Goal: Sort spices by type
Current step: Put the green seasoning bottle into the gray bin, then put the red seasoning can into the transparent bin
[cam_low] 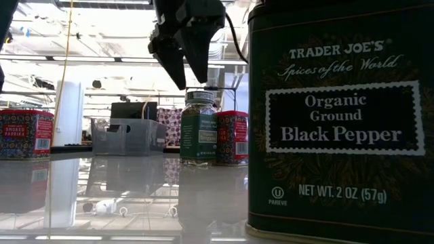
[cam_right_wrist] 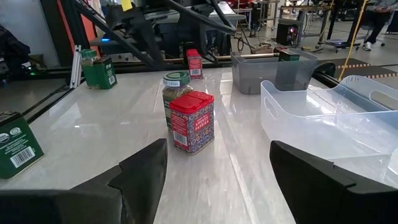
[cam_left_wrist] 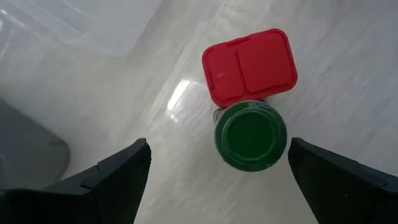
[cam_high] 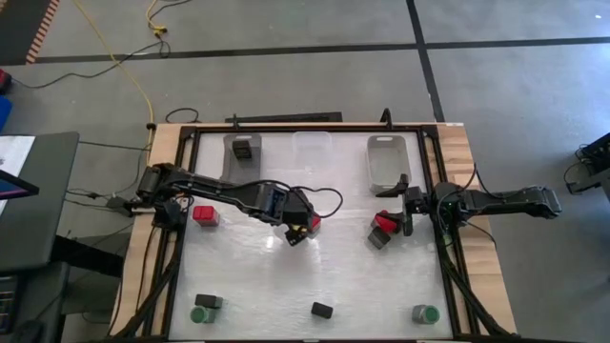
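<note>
A round green-lidded jar [cam_left_wrist: 250, 135] stands upright at mid-table, touching a red box [cam_left_wrist: 249, 65] on its right side; both also show in the low view, the jar [cam_low: 199, 129] and the box [cam_low: 232, 137]. My left gripper [cam_left_wrist: 219, 149] hangs open above the jar, fingers pointing down, one on either side and touching nothing; in the low view it [cam_low: 190, 83] is just above the lid. My right gripper [cam_right_wrist: 219, 146] is open and empty at the table's right [cam_high: 398, 205], facing the pair. A red box [cam_high: 384, 224] and a dark box [cam_high: 378, 238] lie just beside it.
A grey bin [cam_high: 243, 148] holding a black box, a clear bin [cam_high: 310, 152] and another bin [cam_high: 386, 157] line the far edge. A red box [cam_high: 205, 214] stands left. A jar with a black box [cam_high: 205, 307], a black pepper tin [cam_high: 322, 310] and a jar [cam_high: 424, 312] stand near the front.
</note>
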